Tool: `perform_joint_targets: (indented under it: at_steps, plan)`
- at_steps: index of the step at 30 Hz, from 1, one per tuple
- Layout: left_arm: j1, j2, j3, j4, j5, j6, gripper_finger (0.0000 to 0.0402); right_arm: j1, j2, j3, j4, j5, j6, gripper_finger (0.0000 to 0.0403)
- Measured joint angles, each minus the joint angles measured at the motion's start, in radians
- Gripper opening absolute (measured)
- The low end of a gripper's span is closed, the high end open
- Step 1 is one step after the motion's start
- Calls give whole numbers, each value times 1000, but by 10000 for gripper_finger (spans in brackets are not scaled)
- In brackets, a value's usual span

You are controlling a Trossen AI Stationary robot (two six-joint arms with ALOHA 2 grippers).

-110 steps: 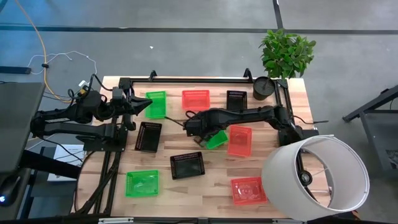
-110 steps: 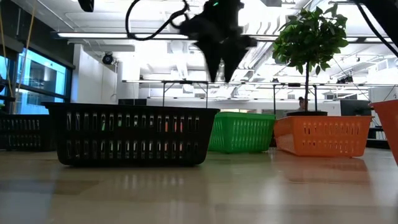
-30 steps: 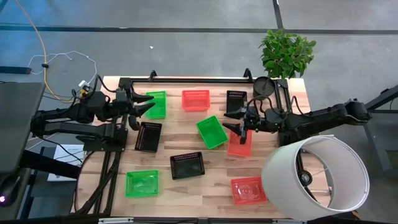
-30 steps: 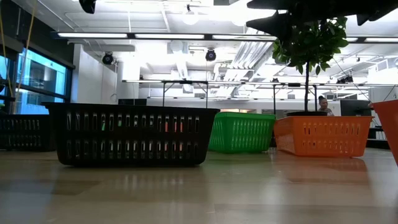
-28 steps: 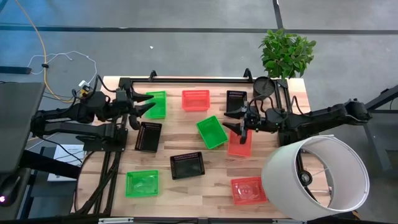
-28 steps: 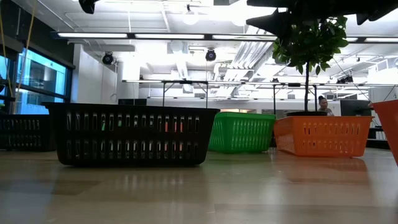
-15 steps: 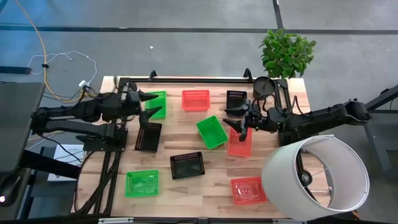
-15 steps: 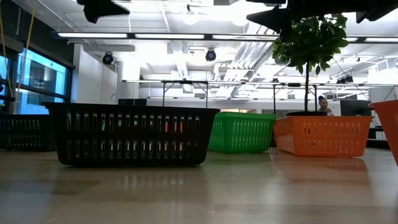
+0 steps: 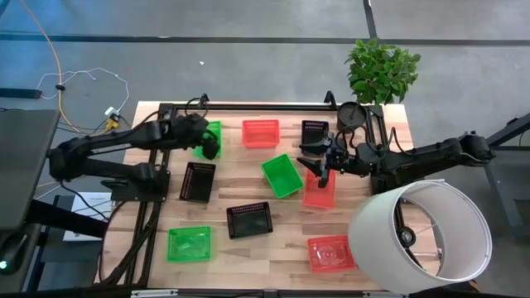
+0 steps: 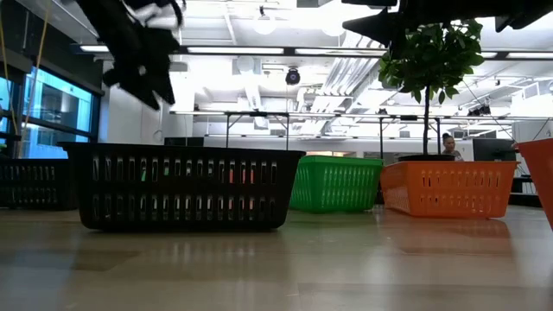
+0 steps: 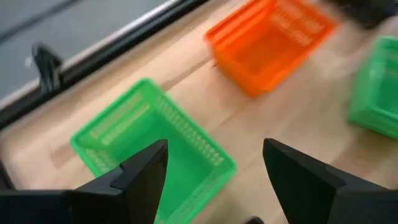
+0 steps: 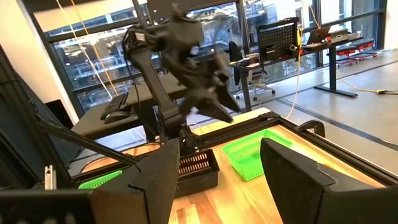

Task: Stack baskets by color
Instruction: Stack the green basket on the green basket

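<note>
Nine baskets lie spread over the desk (image 9: 248, 257), unstacked. Left gripper (image 9: 209, 146) hangs above the back-left green basket (image 9: 211, 132), jaws spread wide, holding nothing. Right gripper (image 9: 319, 170) waits over the upper red basket (image 9: 320, 189) right of centre, beside the tilted green basket (image 9: 281, 175), jaws parted, empty.

Left gripper (image 9: 209, 146) swung down over bright green slotted plastic basket (image 9: 208, 138) at 11 o'clock. Jaws spread wider vs. a sec ago.
</note>
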Motion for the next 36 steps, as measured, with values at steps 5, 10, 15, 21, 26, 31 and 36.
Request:
perform_joint_targets:
  at_steps: [5,10,15,21,26,31,36]
  plan:
    - [108,160,0,49,61,-19,253,0,0,0,0,0,0,213]
    - [169,305,0,117,128,-82,253,0,0,0,-3,0,0,213]
    - [194,423,0,129,136,-134,253,0,0,0,-13,0,0,213]
    - [196,521,0,165,145,-173,252,0,0,0,-22,0,0,213]
    - [194,551,0,170,146,-173,229,0,0,0,-24,0,0,213]
    - [194,550,0,182,145,-116,144,0,0,0,-37,0,0,213]
    - [187,521,0,179,145,-14,19,0,0,0,-40,0,0,213]
